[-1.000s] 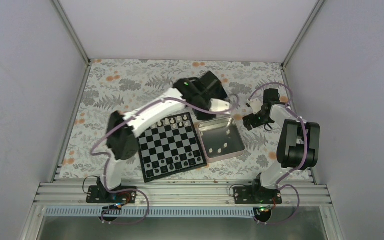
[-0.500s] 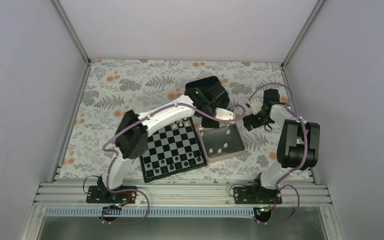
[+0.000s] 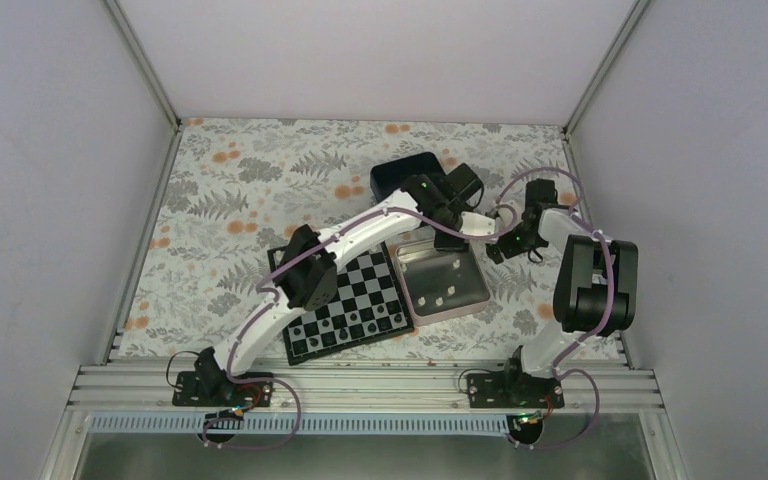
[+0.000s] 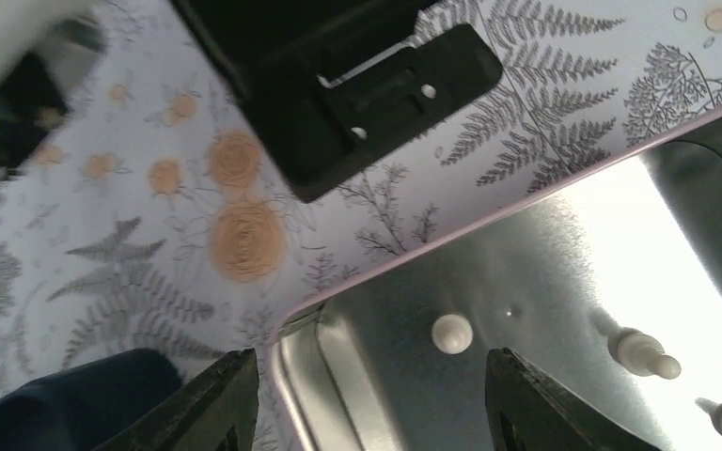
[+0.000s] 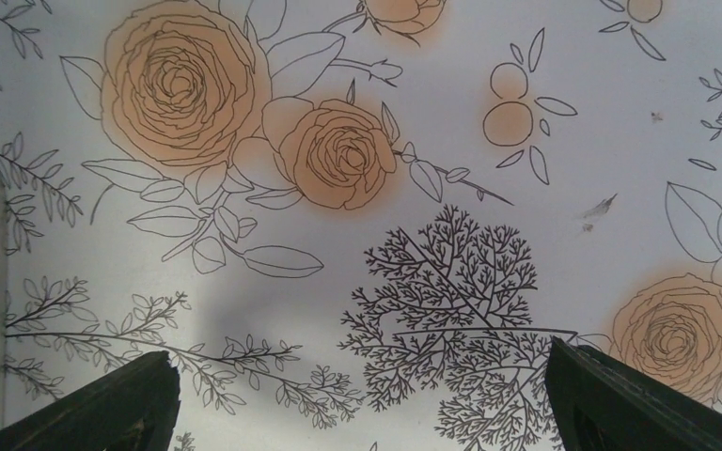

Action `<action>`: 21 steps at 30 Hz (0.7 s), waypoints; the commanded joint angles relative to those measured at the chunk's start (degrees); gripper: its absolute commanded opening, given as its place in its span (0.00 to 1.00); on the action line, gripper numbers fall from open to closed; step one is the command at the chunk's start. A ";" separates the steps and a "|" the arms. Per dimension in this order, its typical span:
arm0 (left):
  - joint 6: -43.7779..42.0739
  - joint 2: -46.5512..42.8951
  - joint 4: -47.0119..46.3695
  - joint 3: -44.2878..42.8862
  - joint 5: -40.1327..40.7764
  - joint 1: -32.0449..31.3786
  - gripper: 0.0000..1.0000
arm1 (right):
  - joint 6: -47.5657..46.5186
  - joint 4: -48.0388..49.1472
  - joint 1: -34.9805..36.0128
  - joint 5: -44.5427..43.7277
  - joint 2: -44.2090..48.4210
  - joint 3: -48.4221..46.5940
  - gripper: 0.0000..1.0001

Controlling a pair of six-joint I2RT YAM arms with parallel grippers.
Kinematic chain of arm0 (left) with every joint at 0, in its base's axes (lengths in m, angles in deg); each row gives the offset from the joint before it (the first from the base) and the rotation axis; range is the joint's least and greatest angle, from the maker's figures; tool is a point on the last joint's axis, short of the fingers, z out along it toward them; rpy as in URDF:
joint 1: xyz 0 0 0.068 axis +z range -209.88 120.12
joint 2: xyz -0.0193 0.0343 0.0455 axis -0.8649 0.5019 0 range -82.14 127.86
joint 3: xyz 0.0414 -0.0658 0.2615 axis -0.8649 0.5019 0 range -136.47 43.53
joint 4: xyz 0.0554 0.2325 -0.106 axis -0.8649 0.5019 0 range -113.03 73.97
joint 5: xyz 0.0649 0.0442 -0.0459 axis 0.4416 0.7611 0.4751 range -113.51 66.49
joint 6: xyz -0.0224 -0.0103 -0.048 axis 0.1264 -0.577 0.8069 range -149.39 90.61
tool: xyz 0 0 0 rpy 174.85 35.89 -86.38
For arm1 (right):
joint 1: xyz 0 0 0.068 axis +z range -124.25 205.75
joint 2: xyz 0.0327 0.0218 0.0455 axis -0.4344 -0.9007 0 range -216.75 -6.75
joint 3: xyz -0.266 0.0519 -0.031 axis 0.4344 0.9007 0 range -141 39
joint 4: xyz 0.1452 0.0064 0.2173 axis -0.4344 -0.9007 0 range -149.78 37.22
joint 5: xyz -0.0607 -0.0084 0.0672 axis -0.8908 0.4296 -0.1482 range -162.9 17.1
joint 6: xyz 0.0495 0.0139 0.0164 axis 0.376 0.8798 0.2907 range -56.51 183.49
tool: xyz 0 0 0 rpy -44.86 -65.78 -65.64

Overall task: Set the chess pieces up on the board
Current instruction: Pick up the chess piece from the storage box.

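- The board now lies behind the left gripper, which has swung off it.
- The silver tin sits beneath its half-parted, empty jaws, so the next pickup looks likely.
- The right gripper gapes wide and empty.
- Cream chess pieces wait just ahead.

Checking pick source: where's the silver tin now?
Top view, right of centre: the silver tin lies immediately right of the board, nearer than the dark box.

Chess pieces in tin beside board
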 commanded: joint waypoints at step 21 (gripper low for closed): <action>-0.60 5.29 -1.50 3.23 -3.25 -0.66 0.45 | 0.17 0.09 0.32 -0.50 -0.74 0.09 1.00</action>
